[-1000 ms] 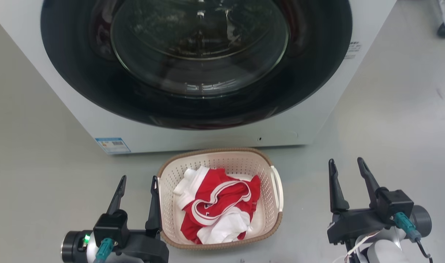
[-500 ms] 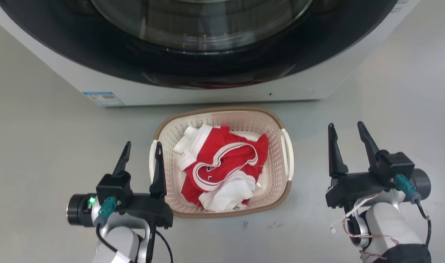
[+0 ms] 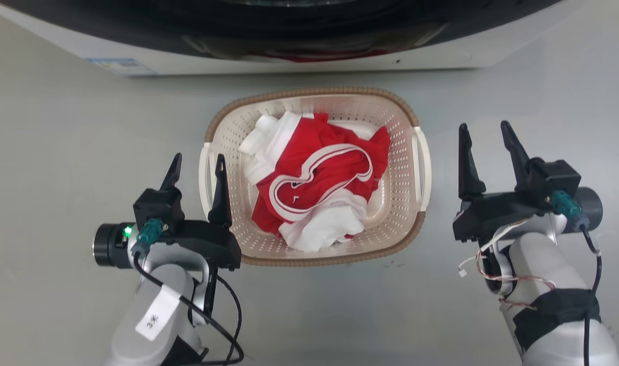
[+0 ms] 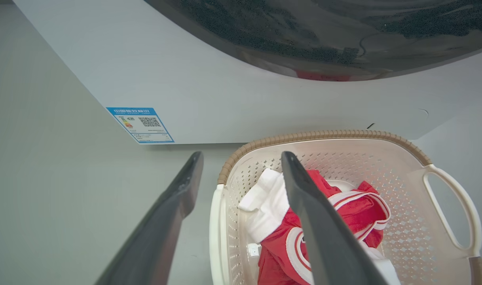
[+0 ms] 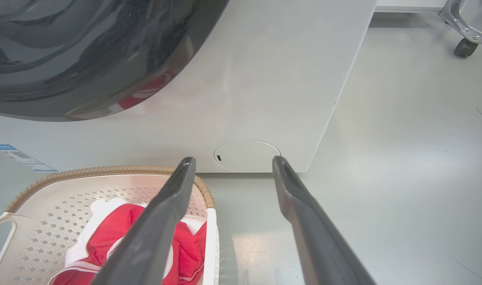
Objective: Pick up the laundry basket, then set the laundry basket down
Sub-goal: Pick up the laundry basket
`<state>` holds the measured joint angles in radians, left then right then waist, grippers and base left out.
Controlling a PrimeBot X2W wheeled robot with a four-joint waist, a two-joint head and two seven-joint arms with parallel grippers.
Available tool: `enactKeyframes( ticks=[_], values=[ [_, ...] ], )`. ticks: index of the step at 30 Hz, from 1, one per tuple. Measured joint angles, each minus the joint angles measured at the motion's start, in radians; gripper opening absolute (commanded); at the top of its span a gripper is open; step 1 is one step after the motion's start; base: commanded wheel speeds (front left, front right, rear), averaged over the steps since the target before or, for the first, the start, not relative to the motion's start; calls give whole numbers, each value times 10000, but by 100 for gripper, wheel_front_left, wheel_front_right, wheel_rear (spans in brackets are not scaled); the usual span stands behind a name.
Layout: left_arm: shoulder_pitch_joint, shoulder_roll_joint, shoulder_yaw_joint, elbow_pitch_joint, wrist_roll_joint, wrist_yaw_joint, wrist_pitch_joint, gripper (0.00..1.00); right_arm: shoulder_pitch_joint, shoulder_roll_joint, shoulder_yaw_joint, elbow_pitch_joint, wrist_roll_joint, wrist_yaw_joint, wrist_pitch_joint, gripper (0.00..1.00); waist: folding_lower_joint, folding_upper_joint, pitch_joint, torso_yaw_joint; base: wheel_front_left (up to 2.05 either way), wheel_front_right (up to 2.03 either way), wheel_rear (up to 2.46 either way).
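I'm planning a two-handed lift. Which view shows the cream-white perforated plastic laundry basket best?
The head view: the whole laundry basket from above, both white side handles and both brown rims. Both wrist views cut off its near end, and a dark finger covers part of it in each.

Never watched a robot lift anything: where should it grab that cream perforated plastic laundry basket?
Probably the cream laundry basket's white slotted handles: left handle for the left gripper, right handle for the right gripper, each from outside. Slots admit fingers; opposite holds keep it level.
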<state>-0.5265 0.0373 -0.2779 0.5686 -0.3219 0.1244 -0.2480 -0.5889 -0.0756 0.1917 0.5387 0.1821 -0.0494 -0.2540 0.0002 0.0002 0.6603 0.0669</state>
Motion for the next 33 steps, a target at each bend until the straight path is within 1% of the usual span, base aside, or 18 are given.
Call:
enactKeyframes(
  ticks=[7,13,15,22,24,30,33],
  values=[
    [-804,-19,-207,723,-403,0,58,100,-925,0,82,443,-6,56,-10,100,-1,0,1042,104,0,0,0],
    [-1091,-48,-416,1379,-621,0,54,100,-1040,4,234,951,-6,82,-25,100,-1,0,1710,195,0,0,0],
    [-1184,-52,-499,1530,-702,0,52,100,-1100,8,278,1097,-6,144,-25,100,-1,0,1852,226,0,0,0],
    [-1488,-54,-566,2098,-1104,0,38,100,-1246,15,420,1432,-6,163,-25,100,-2,-1,2143,307,0,0,0],
    [-1587,-58,-569,2265,-1181,0,36,100,-1350,23,451,1505,-6,232,-25,100,-2,-1,2236,314,0,0,0],
    [-1871,-63,-640,2585,-1306,0,-8,100,-1608,29,481,1639,10,234,-25,100,-2,-1,2502,328,0,0,0],
    [-2113,-65,-727,2780,-1572,0,-12,100,-1669,33,520,1824,31,245,-25,100,-1,-2,2722,341,0,0,0]
  ],
)
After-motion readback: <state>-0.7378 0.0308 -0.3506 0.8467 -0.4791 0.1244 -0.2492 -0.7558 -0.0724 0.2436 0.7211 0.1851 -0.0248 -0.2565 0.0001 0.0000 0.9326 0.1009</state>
